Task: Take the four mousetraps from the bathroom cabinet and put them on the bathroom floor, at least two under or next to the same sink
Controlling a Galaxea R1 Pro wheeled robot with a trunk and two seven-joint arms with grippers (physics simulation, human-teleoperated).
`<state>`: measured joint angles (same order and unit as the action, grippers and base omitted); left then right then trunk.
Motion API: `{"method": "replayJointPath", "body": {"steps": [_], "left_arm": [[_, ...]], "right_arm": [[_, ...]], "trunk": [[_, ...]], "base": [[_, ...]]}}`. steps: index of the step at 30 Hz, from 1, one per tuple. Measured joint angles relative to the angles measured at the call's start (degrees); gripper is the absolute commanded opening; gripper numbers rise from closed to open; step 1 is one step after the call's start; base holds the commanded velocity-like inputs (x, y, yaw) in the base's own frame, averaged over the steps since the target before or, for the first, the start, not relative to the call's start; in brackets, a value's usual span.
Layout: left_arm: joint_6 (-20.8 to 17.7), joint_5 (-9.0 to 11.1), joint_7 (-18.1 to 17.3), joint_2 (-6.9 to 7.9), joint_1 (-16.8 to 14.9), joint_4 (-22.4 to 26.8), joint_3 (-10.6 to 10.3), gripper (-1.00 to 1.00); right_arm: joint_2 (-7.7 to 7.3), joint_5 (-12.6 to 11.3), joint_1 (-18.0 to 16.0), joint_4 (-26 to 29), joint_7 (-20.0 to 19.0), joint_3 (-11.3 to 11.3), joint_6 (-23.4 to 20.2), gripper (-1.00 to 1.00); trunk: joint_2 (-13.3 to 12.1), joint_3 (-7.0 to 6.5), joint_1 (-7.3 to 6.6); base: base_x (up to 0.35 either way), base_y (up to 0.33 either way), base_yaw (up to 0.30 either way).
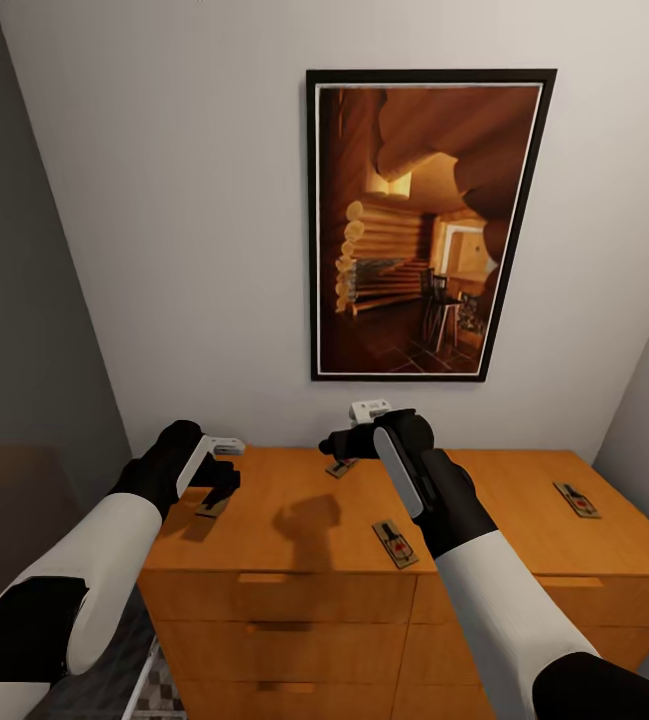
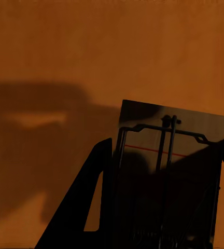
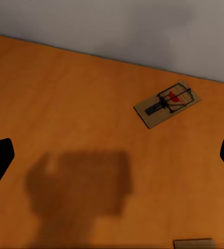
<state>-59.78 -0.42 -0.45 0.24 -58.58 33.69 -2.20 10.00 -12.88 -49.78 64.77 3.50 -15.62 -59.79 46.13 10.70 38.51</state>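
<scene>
Mousetrap (image 2: 166,171) between left gripper (image 1: 216,490) fingers, apparently clamped, lifting next; right gripper (image 3: 112,155) spread wide, another mousetrap (image 3: 167,104) just ahead, untouched.

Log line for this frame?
left hand: shut on mousetrap | right hand: open, above cabinet top | loose traps: three

We're inside a home here, a plain room corner with white walls (image 1: 184,200), a black-framed picture (image 1: 419,225) of a log-cabin interior hanging above a wide orange-brown wooden cabinet (image 1: 294,600) with rows of drawers, and a sliver of cube-patterned floor tile (image 1: 164,695) showing down beside it.
</scene>
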Motion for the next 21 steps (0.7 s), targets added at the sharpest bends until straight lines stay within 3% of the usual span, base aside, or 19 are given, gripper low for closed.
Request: {"method": "replayJointPath", "body": {"steps": [21], "left_arm": [[0.0,0.0,0.0,0.0,0.0,0.6,0.0,-1.0]], "right_arm": [[0.0,0.0,0.0,-0.6,0.0,0.1,0.0,1.0]], "trunk": [[-8.4,-3.78,-4.62]], "base": [[0.0,0.0,0.0]]}}
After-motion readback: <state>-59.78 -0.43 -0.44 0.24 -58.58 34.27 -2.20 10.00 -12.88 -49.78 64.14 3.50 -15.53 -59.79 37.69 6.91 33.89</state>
